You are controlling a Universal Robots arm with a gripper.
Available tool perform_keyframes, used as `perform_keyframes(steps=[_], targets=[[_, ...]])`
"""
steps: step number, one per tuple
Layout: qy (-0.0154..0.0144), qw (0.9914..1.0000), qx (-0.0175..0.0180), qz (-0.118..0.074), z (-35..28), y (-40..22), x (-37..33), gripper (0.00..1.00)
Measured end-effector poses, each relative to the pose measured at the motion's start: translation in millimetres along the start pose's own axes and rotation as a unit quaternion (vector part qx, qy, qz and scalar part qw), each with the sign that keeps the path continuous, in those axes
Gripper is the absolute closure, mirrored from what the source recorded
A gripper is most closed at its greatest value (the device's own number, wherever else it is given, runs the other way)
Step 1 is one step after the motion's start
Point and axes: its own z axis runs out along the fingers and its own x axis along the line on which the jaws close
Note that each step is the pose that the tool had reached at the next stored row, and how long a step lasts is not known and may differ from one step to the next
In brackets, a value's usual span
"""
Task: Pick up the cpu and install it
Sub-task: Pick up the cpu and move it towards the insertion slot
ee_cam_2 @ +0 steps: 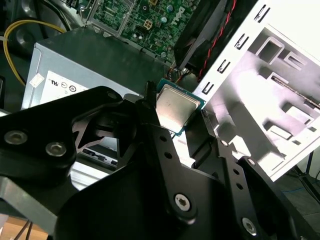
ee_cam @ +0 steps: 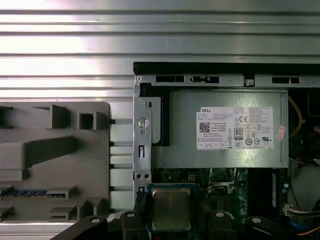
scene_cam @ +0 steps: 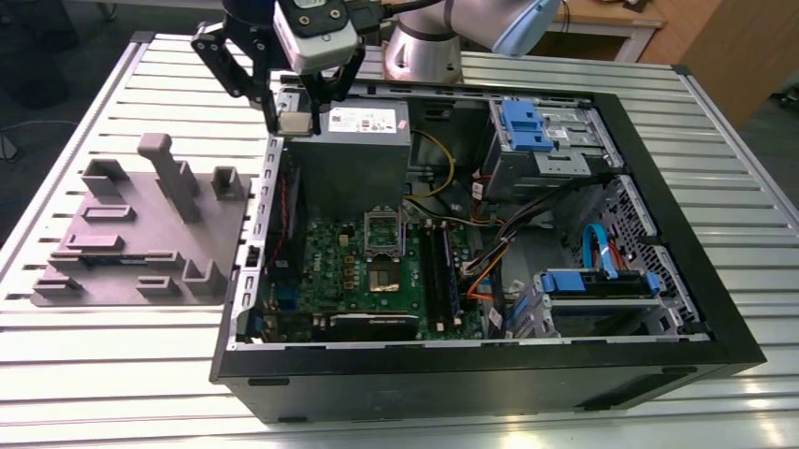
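Observation:
The cpu (ee_cam: 171, 207), a small square chip with a dull silver top and a green rim, is pinched between my black fingers (ee_cam: 140, 202). My gripper (scene_cam: 295, 116) is shut on it and hangs above the case's wall on the exterior view's left, beside the grey power supply (scene_cam: 355, 154). In the second wrist view the cpu (ee_cam_2: 173, 107) sits flat between the fingertips of the gripper (ee_cam_2: 175, 114). Lower down in the open case lies the green motherboard (scene_cam: 355, 276) with its metal-framed socket (scene_cam: 384, 234).
A grey moulded fixture tray (scene_cam: 138, 234) with upright posts lies on the slatted table (scene_cam: 112, 374) at the exterior view's left of the case. The black computer case (scene_cam: 500, 383) holds blue drive brackets (scene_cam: 530, 126), cables and a fan. The power supply (ee_cam: 225, 130) lies close to the gripper.

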Motion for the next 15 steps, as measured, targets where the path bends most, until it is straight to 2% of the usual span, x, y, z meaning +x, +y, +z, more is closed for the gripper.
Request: perform_keyframes(steps=[5,10,15], targets=[[0.0000,1.00000,0.0001,0.001,0.3,-1.8,-6.3,0.53],[0.0000,1.00000,0.0000,0.001,0.6,-1.6,-20.3,0.53],[0.0000,1.00000,0.0001,0.001,0.9,-1.3,-37.2,0.53]])
